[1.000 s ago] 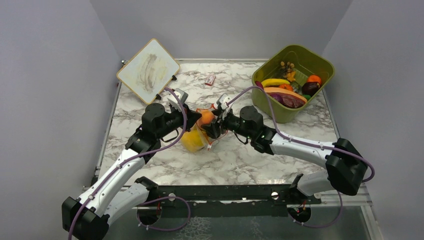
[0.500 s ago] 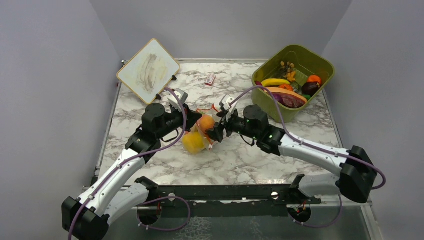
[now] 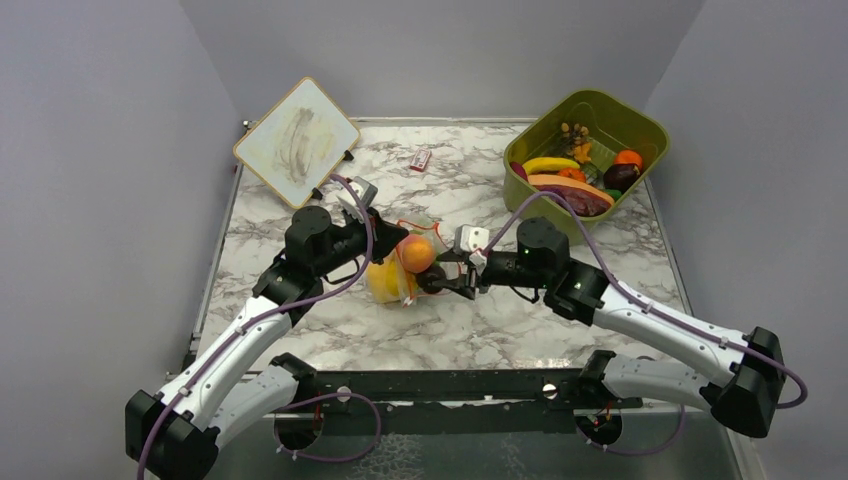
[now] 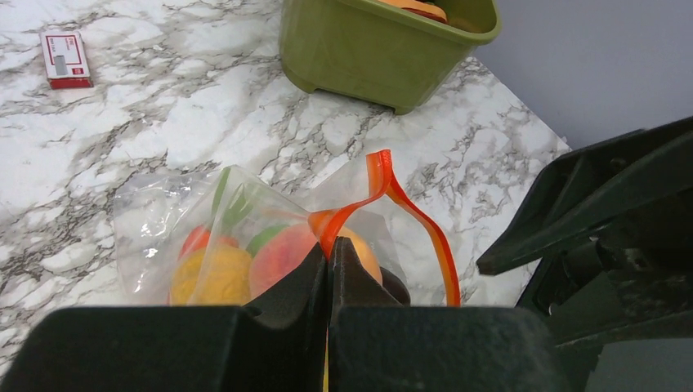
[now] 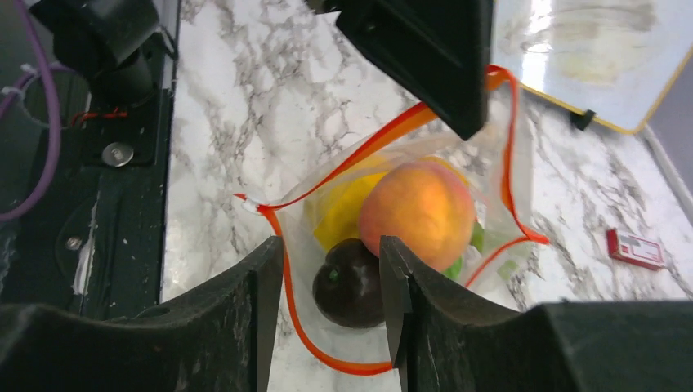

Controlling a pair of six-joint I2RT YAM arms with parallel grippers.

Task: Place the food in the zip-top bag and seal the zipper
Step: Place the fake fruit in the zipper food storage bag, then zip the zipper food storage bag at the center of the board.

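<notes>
Currently the zip-top bag (image 5: 500, 192) lies near the middle of the desk (image 3: 480, 335), between the two arms, with its mouth gaping toward the right arm. Inside it: a peach-coloured fruit (image 5: 417, 204), a yellow fruit (image 5: 337, 214) behind it, and a dark purple fruit (image 5: 347, 286) just inside the mouth; something green shows under the peach. The zipper (image 4: 378, 173) is unsealed and loops around the opening. The left end effector (image 4: 328, 249) is clenched on a fold of the zipper, which stands up above the bag there. The right end effector (image 5: 331, 245) sits at the mouth, its jaws apart and clamped on nothing; the purple fruit lies just beyond its fingertips. More food (image 3: 570, 185) remains in the olive-green tub (image 3: 560, 228) at the far right. A red-white packet (image 3: 420, 159) lies at the far edge, and a white board (image 3: 297, 140) leans at the far left.
</notes>
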